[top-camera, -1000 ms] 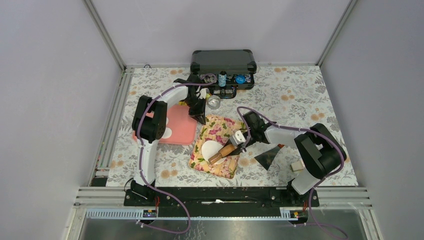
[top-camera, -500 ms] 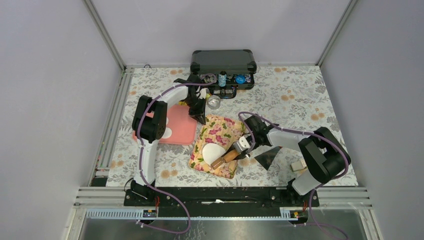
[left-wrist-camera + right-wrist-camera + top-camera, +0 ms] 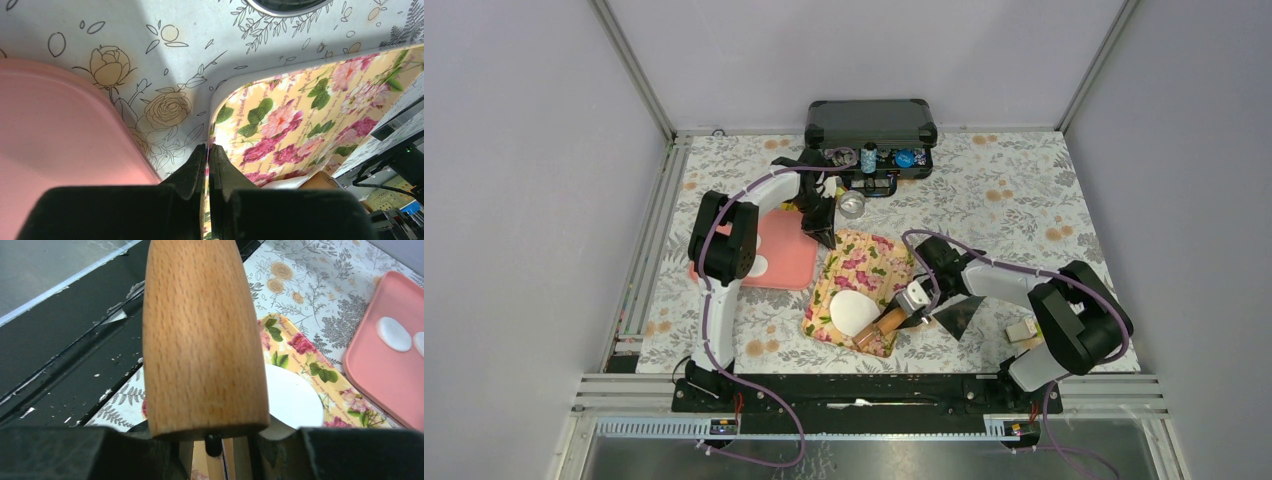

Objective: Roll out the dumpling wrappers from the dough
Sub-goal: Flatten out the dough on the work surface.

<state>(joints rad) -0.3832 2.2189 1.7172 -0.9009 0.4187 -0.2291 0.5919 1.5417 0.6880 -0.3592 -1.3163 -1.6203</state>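
Left gripper (image 3: 208,147): we find it clenched at the far-left corner of the floral board (image 3: 871,256). The board's edge runs into the slit between the fingers, but we cannot tell whether it is pinched.
Right gripper (image 3: 911,300): we record it grasping the wooden rolling pin (image 3: 202,335) by one end, at the board's right edge.
Rolling pin: it lies across the board's near-right corner, its free end at the wrapper's right rim. We cannot tell whether they touch.
Dumpling wrapper (image 3: 854,312): one flat white disc, on the near half of the board.
Dough (image 3: 393,333): we see white lumps on the pink tray (image 3: 792,258), toward its near edge.
Pink tray: just beside the board's left edge, with a strip of tablecloth between them.
Black case (image 3: 871,122): open, at the middle of the table's far edge.
Silver tin (image 3: 852,204): between the case and the board.
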